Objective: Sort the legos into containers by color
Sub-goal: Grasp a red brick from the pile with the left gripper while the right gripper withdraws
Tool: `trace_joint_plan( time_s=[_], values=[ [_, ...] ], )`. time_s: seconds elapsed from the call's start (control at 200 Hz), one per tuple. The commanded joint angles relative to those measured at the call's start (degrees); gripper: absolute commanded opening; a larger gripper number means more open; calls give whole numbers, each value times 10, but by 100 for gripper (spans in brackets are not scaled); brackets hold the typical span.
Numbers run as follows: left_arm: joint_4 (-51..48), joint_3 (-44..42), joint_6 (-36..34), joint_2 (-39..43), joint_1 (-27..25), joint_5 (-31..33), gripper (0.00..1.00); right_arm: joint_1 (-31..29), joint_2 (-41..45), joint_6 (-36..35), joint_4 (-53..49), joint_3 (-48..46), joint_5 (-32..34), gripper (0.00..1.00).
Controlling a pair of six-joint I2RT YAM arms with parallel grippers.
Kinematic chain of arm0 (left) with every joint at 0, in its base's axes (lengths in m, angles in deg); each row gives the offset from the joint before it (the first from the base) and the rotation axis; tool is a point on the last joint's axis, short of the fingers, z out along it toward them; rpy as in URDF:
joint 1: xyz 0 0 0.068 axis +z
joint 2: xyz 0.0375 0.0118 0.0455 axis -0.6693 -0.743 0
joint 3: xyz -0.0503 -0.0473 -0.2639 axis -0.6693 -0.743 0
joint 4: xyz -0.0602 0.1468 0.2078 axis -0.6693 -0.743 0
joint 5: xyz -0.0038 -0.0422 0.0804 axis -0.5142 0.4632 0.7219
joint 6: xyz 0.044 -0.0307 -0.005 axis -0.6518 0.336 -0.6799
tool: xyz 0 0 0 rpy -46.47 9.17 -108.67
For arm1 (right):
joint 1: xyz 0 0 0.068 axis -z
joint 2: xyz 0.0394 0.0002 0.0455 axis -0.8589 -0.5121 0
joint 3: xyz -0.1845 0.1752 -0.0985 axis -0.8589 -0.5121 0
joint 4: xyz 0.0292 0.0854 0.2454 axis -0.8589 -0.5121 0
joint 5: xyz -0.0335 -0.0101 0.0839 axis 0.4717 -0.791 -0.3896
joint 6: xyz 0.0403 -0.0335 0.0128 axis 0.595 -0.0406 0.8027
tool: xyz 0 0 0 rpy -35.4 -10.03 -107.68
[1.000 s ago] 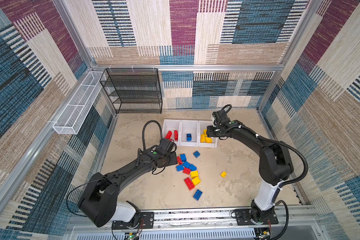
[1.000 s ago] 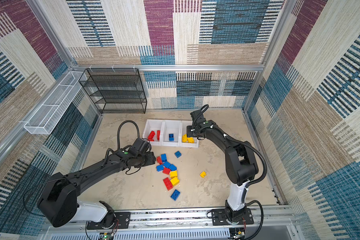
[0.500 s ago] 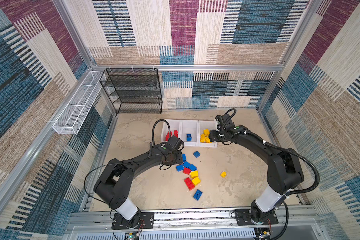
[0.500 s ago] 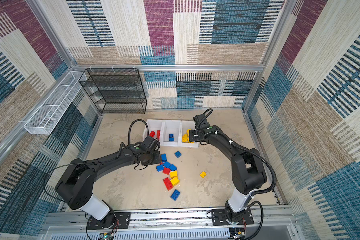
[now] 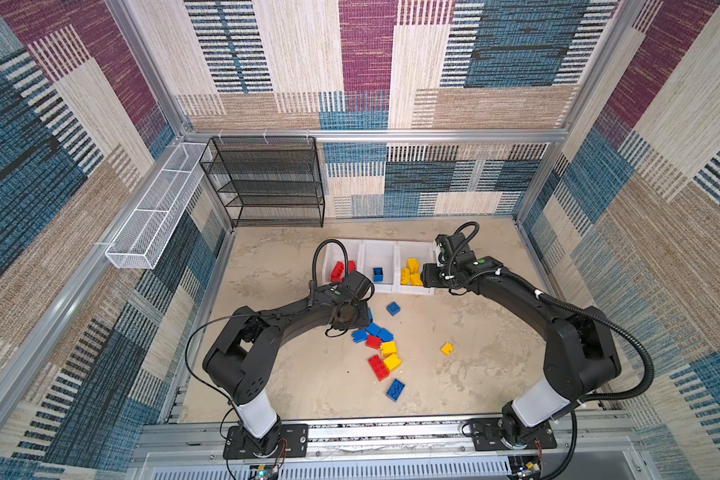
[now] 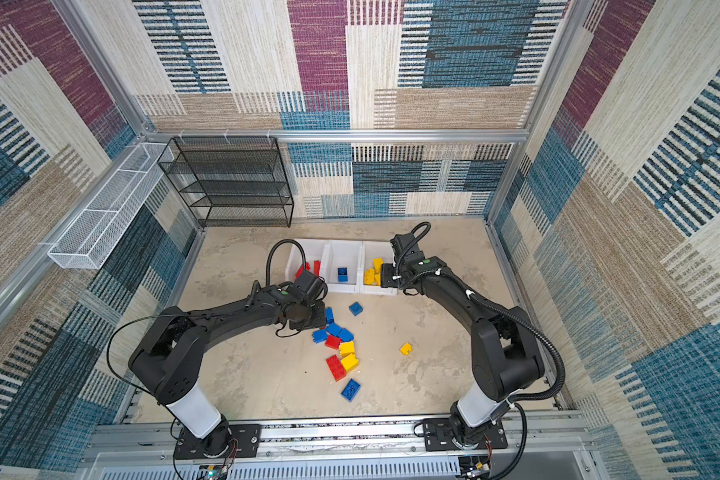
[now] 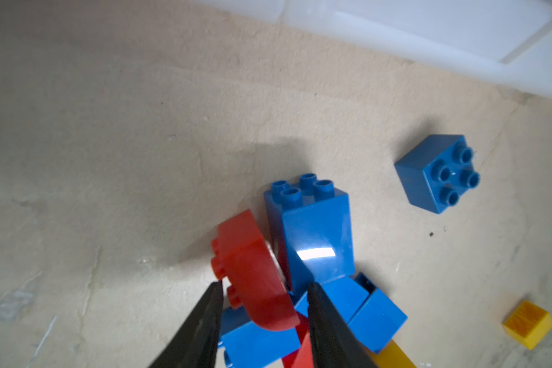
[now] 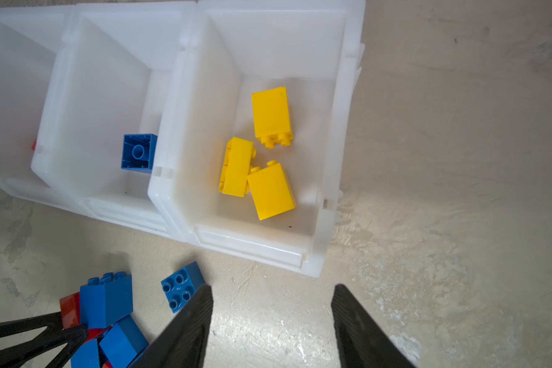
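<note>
While my left gripper [image 7: 263, 286] is down at the far left edge of the pile [image 5: 381, 345] of loose legos, its two fingers stand either side of a rounded red brick [image 7: 252, 270], just beside a tall blue brick [image 7: 313, 229]. Pinching it or only flanking it, I cannot tell. My right gripper [image 8: 273, 286] hangs spread wide and empty over bare floor [image 8: 459, 191], just near of the right container [image 8: 340, 127], and that one holds three yellow bricks [image 8: 270, 111]. Over in the middle container [image 8: 102, 79], one blue brick [image 8: 139, 151], hollow side showing. At the row's left end, the left container [image 5: 352, 249] has red bricks [image 5: 338, 270] in it. One blue square brick [image 5: 393, 308] sits alone between row and pile; a small yellow brick [image 5: 446, 348] lies apart, right of the pile.
</note>
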Motion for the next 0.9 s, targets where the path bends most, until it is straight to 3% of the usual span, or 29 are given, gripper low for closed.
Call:
trace_joint_plan(
  time_s=[0.0, 0.656, 0.896],
  values=[
    [-13, -5, -11, -4, 0, 19, 43, 0, 9, 8, 12, -7, 8, 63],
    [-20, 11, -51, -23, -1, 40, 42, -2, 27, 21, 16, -35, 8, 63],
    [-36, 40, -71, -45, -1, 52, 28, 0, 37, 23, 13, -43, 14, 62]
  ],
)
